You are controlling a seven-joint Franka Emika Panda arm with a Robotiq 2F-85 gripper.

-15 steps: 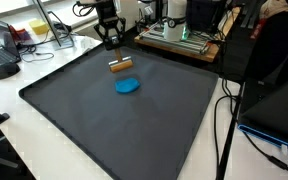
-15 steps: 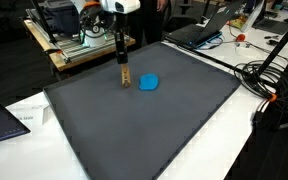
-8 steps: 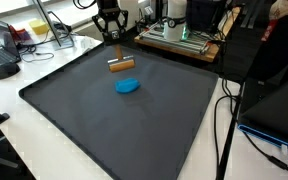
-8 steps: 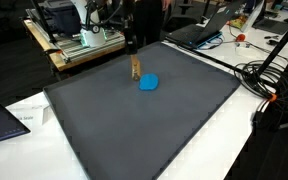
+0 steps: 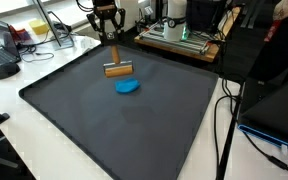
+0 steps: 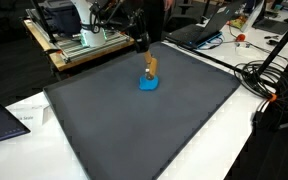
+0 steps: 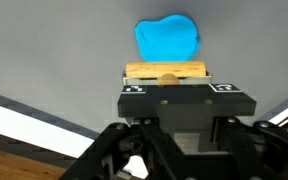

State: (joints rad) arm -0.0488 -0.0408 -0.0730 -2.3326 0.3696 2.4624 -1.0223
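My gripper (image 5: 111,38) is shut on the thin handle of a wooden roller (image 5: 117,69). The tool's round wooden head hangs low over the dark mat (image 5: 104,120), just behind a blue lump (image 5: 128,87). In an exterior view the gripper (image 6: 142,42) reaches in from the back, with the wooden tool (image 6: 151,67) right above the blue lump (image 6: 147,84). In the wrist view the wooden head (image 7: 165,72) sits directly ahead of my gripper (image 7: 168,88), and the blue lump (image 7: 168,38) lies just beyond it. I cannot tell whether the tool touches the lump.
The mat lies on a white table (image 5: 14,100). A machine on a wooden base (image 5: 179,38) stands behind the mat. Cables and dark equipment (image 5: 269,110) crowd one side, and a laptop (image 6: 199,30) sits at a back corner.
The gripper has raised the wooden tool a little and carried it closer to the blue lump. The arm now leans more.
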